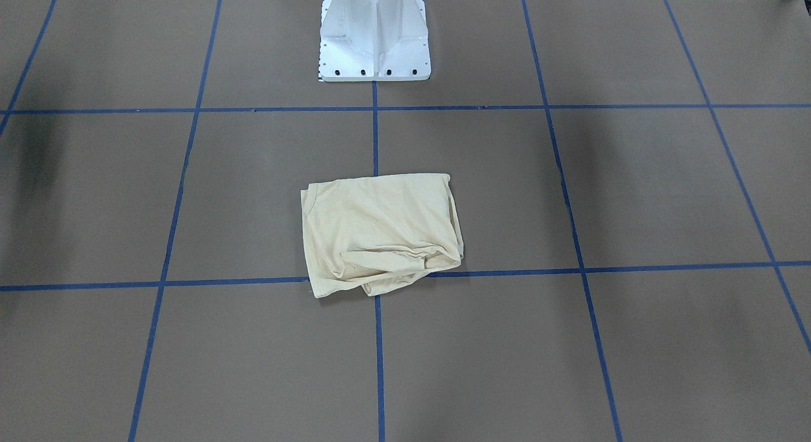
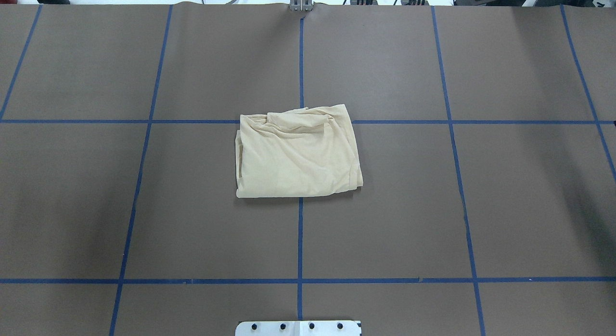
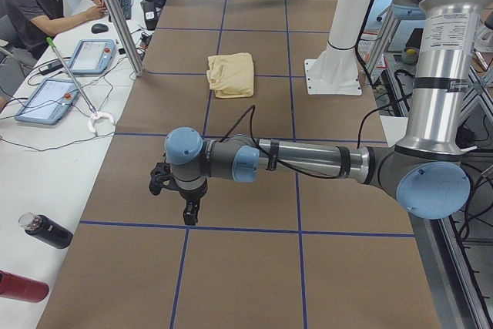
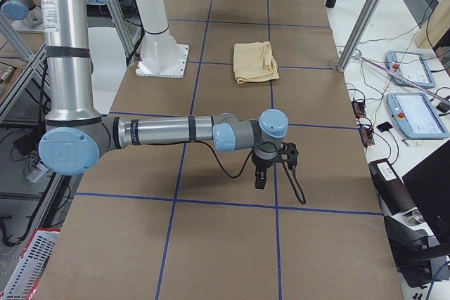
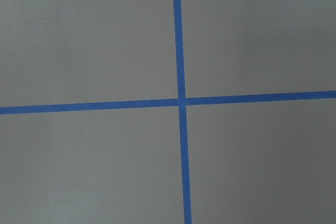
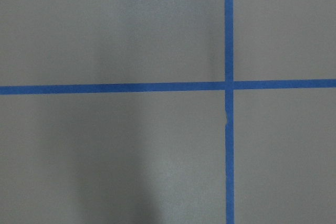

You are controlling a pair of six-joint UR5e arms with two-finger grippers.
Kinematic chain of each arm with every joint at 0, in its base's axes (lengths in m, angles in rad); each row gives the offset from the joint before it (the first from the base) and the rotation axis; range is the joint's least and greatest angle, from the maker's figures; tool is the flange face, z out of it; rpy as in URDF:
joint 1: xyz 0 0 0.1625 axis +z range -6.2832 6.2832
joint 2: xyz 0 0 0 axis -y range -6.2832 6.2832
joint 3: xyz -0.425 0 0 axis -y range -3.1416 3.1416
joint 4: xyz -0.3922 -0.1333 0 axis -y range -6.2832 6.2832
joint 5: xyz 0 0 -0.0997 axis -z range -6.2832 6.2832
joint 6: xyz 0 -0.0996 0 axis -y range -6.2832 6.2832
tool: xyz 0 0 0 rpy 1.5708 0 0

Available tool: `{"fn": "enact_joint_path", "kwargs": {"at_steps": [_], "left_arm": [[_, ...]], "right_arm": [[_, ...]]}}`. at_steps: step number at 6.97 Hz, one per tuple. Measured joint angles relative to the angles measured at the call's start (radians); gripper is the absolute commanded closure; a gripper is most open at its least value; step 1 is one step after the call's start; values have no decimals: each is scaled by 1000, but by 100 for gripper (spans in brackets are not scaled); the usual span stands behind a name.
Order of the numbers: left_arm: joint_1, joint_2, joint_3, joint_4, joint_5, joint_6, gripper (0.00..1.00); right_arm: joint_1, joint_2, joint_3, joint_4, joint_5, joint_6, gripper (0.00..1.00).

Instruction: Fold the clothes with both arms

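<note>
The T-shirt (image 2: pixel 298 155) lies as a compact, slightly rumpled rectangle at the table's (image 2: pixel 96 206) centre, so folding looks done; the left gripper (image 3: pixel 188 213) and right gripper (image 4: pixel 259 180) hang near opposite ends, open or closed I cannot tell, and only smoothing the bunched far edge might remain.

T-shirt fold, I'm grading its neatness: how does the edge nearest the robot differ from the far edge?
The near edge of the T-shirt is straight and flat; the far edge is rumpled, with bunched layers. The far edge reaches just past the crosswise blue tape line; the near edge lies short of it. Both cross the centre tape line.
</note>
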Motion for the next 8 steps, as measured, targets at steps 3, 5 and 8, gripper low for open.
{"fn": "enact_joint_path", "kwargs": {"at_steps": [3,5,8], "left_arm": [[-17,35,-4,-2,5,1,0],[-26,41,-4,-1,5,1,0],[-28,42,-5,-1,5,1,0]], "right_arm": [[0,2,0,1,-1,-1,0],[3,3,1,1,-1,-1,0],[66,0,7,0,1,-6,0]]}}
